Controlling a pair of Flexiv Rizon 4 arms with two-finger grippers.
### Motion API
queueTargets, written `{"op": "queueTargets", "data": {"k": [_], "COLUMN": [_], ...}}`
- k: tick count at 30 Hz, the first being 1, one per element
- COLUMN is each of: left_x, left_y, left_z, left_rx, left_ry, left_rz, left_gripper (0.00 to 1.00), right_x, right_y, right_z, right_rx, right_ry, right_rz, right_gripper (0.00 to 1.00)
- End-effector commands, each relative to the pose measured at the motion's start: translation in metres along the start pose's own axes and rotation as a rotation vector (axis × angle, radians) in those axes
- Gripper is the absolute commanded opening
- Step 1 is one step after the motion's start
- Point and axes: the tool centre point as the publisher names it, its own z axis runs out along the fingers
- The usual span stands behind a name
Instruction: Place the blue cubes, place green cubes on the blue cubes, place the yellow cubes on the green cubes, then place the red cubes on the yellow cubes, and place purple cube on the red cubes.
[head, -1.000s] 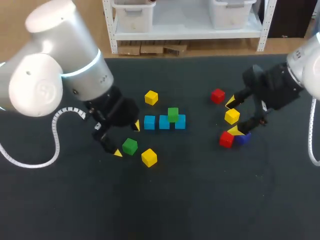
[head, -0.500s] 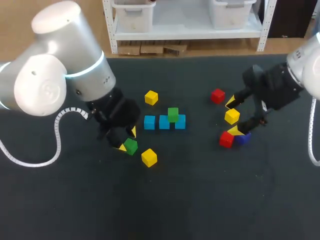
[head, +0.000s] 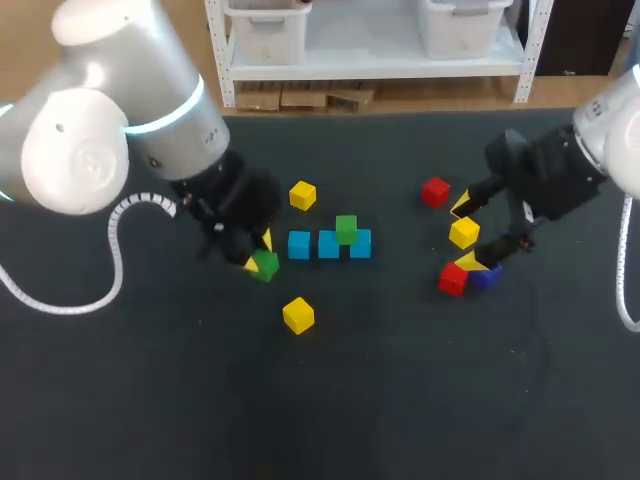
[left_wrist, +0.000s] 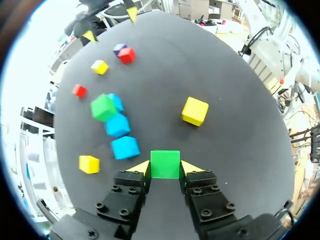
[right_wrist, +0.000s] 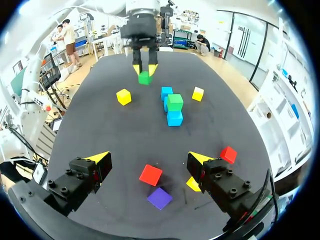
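My left gripper (head: 258, 258) is shut on a green cube (head: 265, 266), just left of a row of three blue cubes (head: 329, 245). In the left wrist view the green cube (left_wrist: 165, 164) sits between the yellow tips of my left gripper (left_wrist: 165, 168), touched from both sides. Another green cube (head: 346, 229) rests on the blue row towards its right end. My right gripper (head: 464, 235) stands open over a yellow cube (head: 463, 233), a red cube (head: 453, 279) and a purple cube (head: 486, 277). In the right wrist view my right gripper (right_wrist: 149, 159) is spread wide above the red cube (right_wrist: 150, 175) and the purple cube (right_wrist: 160, 198).
Loose cubes lie around: a yellow one (head: 302, 195) behind the blue row, a yellow one (head: 298, 315) in front of it, and a red one (head: 435, 191) at the back right. The dark table (head: 330, 400) has open room towards the front.
My left gripper shut on the green cube and carried it back towards the left end of the blue row. The right arm has not moved.
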Motion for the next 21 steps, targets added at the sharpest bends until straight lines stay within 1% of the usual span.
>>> {"op": "queueTargets", "data": {"k": [1, 5, 9, 14, 21], "left_x": [-0.004, -0.007, -0.012, -0.015, -0.017], "left_y": [0.006, 0.021, 0.031, 0.037, 0.046], "left_z": [-0.012, -0.016, -0.014, -0.010, -0.006], "left_rx": [-0.012, -0.046, -0.059, -0.067, -0.082], "left_ry": [0.036, 0.027, 0.016, 0.031, 0.045], "left_rz": [-0.019, -0.072, -0.124, -0.205, -0.251], "left_gripper": [0.00, 0.00, 0.00, 0.00, 0.00], "right_x": [0.000, 0.000, 0.000, 0.000, 0.000], "right_y": [-0.001, -0.001, -0.001, -0.001, -0.001], "right_z": [0.001, 0.001, 0.001, 0.001, 0.001], "right_rx": [-0.001, -0.001, -0.001, -0.001, -0.001], "right_ry": [-0.004, -0.004, -0.004, -0.004, -0.004], "right_rz": [-0.001, -0.001, -0.001, -0.001, -0.001], "right_gripper": [1.00, 1.00, 1.00, 1.00, 1.00]}}
